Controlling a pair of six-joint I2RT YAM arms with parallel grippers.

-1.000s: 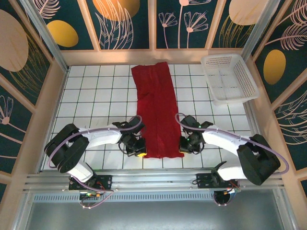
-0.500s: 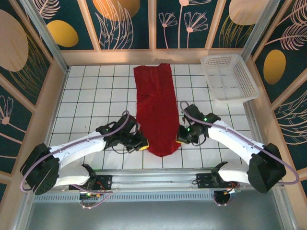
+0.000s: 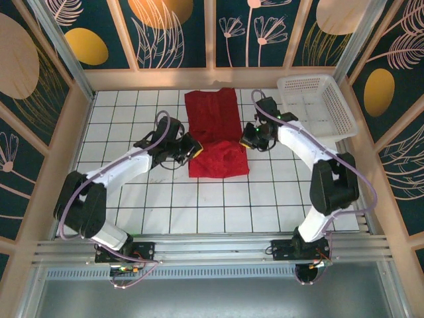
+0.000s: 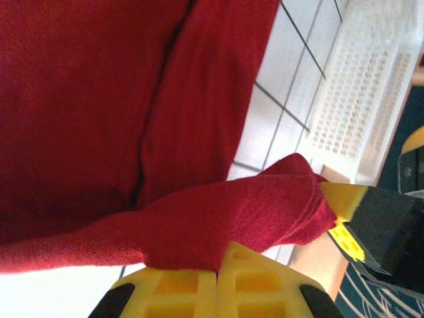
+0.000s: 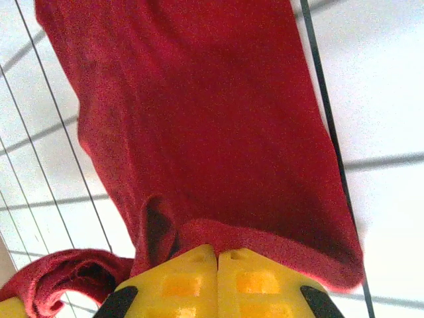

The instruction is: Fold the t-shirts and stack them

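The t-shirt (image 3: 212, 112) is spread toward 12 o'clock, and its near corners are pinched tight by the left gripper (image 3: 195, 150) and the right gripper (image 3: 244, 140). Both corners should be carried evenly toward 12 o'clock and laid flat.

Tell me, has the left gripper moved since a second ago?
Yes. The left gripper travelled from the near rail toward the far wall, folding the t-shirt over, now nearly level with the front of the basket.

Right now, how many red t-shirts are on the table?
1. The t-shirt lies at the far middle of the table, its near end doubled back, gripped by the left end effector and the right end effector. Another could hide beneath it.
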